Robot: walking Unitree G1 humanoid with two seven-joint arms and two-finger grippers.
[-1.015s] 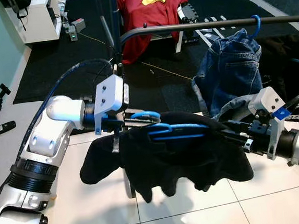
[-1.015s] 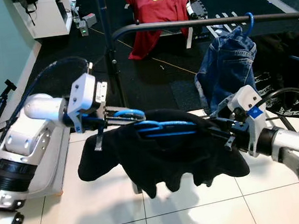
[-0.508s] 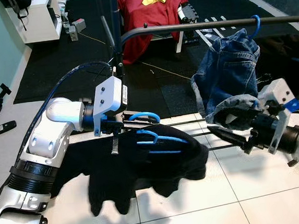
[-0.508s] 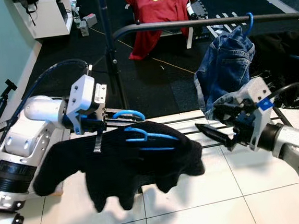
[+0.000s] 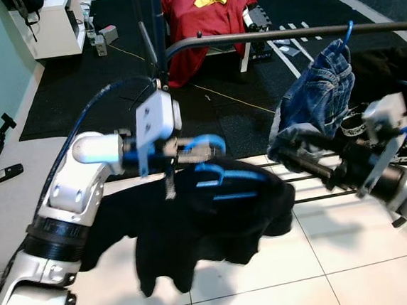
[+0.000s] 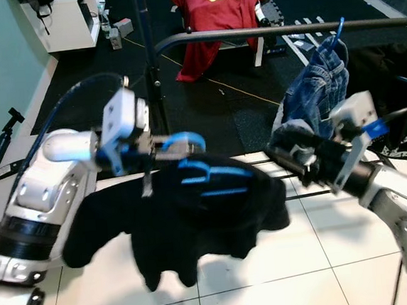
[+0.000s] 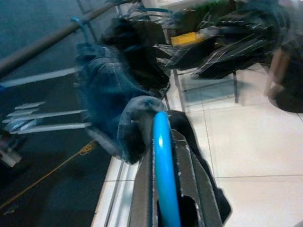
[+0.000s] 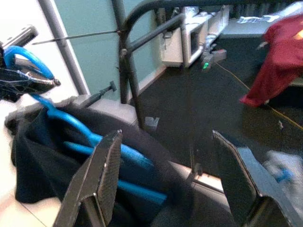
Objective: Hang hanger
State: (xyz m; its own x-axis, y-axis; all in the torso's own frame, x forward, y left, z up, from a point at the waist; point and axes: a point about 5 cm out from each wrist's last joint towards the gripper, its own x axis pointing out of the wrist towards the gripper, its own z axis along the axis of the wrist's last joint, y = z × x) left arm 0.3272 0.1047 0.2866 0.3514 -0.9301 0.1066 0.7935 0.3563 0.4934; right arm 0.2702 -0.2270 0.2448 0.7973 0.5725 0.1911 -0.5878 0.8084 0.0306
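Note:
My left gripper (image 5: 202, 148) is shut on the hook of a blue hanger (image 5: 224, 181) that carries a black garment (image 5: 196, 228), held up over the white tiles. In the left wrist view the blue hook (image 7: 163, 165) runs between the fingers. The garment hangs off the hanger toward my left side. My right gripper (image 5: 300, 152) stands open to the right of the garment, apart from it; its fingers (image 8: 102, 177) frame the hanger (image 8: 90, 139) in the right wrist view. The dark clothes rail (image 5: 265, 37) runs across behind, above both grippers.
Denim jeans (image 5: 319, 92) on a blue hanger hang from the rail at the right. A red shirt (image 5: 202, 17) is draped over a stand on the black carpet behind. A white cabinet (image 5: 53, 23) stands at the back left. Dark items lie at the far right.
My right gripper let go of the garment, drew back to the right and rose. The garment dropped to hang from the left side. My left gripper lifted the hanger slightly toward the rail.

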